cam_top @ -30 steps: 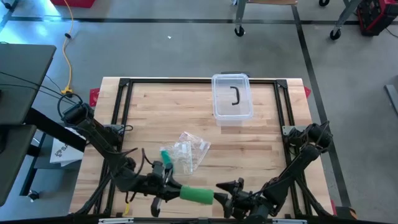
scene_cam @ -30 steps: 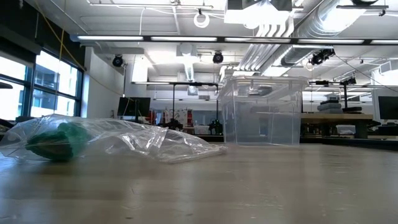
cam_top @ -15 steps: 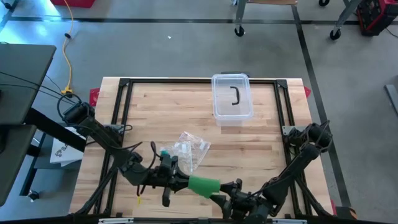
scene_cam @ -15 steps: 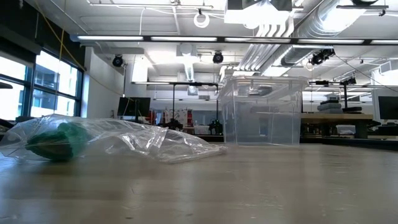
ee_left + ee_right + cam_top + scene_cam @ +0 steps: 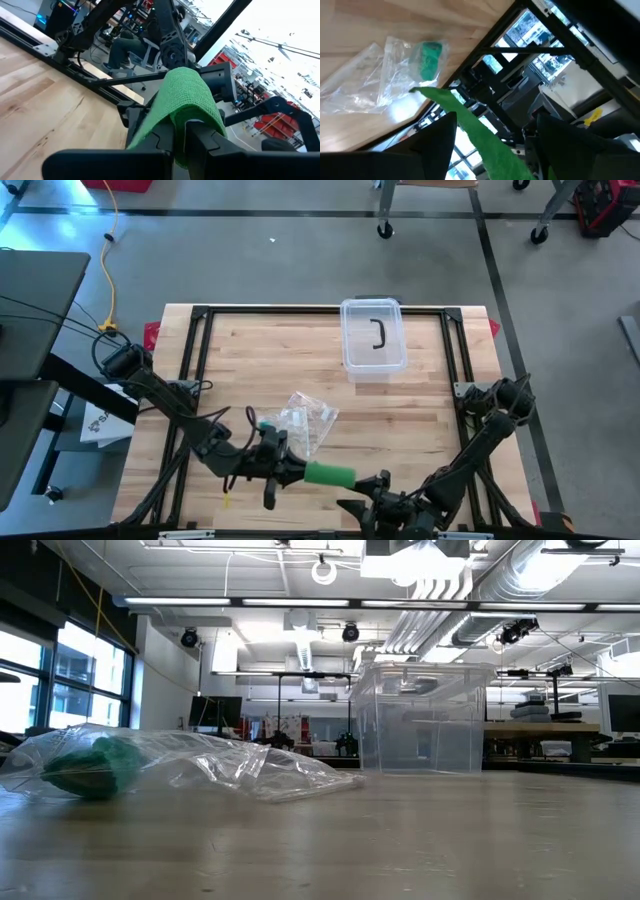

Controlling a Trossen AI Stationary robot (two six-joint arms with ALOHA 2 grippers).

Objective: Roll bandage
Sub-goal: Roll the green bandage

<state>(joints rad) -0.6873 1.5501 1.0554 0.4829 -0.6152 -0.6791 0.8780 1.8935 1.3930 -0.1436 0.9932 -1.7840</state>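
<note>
Green bandage (image 5: 329,474) is pinched in the closed left gripper (image 5: 296,473); its end hides behind the fingers. Right gripper (image 5: 362,496) gapes (nothing held). Bag (image 5: 303,423) holds another green roll (image 5: 92,764); bin (image 5: 374,336) contents unclear.

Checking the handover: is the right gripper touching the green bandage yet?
Apart. In the right wrist view the green bandage runs between the open right gripper's fingers with gaps either side; the left gripper holds it.

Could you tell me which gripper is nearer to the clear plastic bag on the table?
Left. The left gripper sits well above the level of the plastic bag, shut on the green bandage; the right gripper is open, farther off.
</note>
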